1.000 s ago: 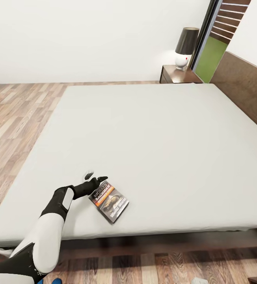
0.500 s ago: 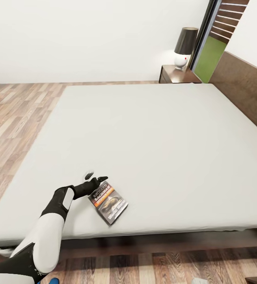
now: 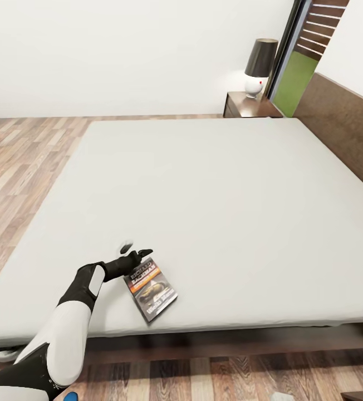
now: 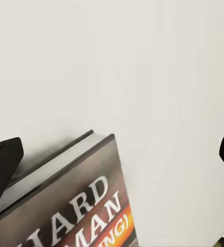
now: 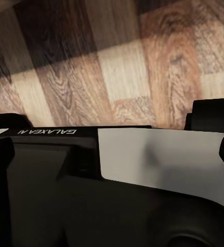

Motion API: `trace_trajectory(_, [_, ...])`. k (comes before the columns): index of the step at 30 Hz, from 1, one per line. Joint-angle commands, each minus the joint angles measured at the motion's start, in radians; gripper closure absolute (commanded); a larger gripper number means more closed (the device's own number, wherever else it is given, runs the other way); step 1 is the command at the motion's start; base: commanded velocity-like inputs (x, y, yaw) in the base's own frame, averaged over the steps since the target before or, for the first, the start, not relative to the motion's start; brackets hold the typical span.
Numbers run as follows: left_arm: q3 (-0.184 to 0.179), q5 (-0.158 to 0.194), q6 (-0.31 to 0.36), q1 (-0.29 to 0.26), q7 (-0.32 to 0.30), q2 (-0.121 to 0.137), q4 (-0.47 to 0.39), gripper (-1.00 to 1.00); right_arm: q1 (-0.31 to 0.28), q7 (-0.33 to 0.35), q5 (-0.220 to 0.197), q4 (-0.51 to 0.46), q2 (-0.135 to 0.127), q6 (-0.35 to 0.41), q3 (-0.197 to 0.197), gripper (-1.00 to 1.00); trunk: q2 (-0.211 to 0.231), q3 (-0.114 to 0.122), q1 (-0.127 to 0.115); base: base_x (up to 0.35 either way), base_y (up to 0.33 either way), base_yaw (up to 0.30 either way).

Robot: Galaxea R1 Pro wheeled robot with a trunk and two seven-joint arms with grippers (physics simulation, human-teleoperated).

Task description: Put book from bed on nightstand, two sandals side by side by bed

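The book (image 3: 151,288) lies flat on the pale grey bed (image 3: 215,195), close to the near edge, its dark cover with the orange band facing up. My left gripper (image 3: 135,248) hovers open just beyond the book's top left corner, its left finger touching the book's top edge. In the left wrist view the book (image 4: 81,206) lies between and below the spread fingertips (image 4: 2,162) of the left gripper (image 4: 114,159). The nightstand (image 3: 247,106) stands past the bed's far corner. A sliver of a blue sandal (image 3: 70,396) peeks out by my left arm. My right gripper (image 5: 112,154) is open over my own body.
A lamp (image 3: 259,65) with a dark shade stands on the nightstand. The wooden headboard (image 3: 343,128) runs along the bed's right side. Wood plank floor (image 3: 20,161) lies left of the bed and along its near edge. A window (image 3: 301,67) is behind the nightstand.
The whole view has drifted slightly left. The book sits a touch lower and more turned in the picture relative to my left gripper, which stays open.
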Motion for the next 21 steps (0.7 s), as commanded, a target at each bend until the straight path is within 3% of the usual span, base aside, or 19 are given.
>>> trace_trajectory(1, [0.006,-0.011,0.009,0.000,-0.001,-0.002,0.000,-1.00,0.000,0.005,-0.004,0.001,0.000,0.002,-0.003,-1.00,0.000,-0.001,0.000,0.000,-0.054,0.000])
trace_trajectory(12, [0.006,-0.010,0.009,0.000,-0.001,-0.002,0.000,-1.00,0.000,0.004,-0.004,0.001,0.000,0.002,-0.003,-1.00,0.000,-0.001,0.000,0.000,-0.008,0.000])
trace_trajectory(21, [0.006,-0.010,0.009,0.000,-0.001,-0.002,0.000,-1.00,0.000,0.004,-0.004,0.001,0.000,0.002,-0.003,-1.00,0.000,-0.001,0.000,-0.121,0.000,0.000])
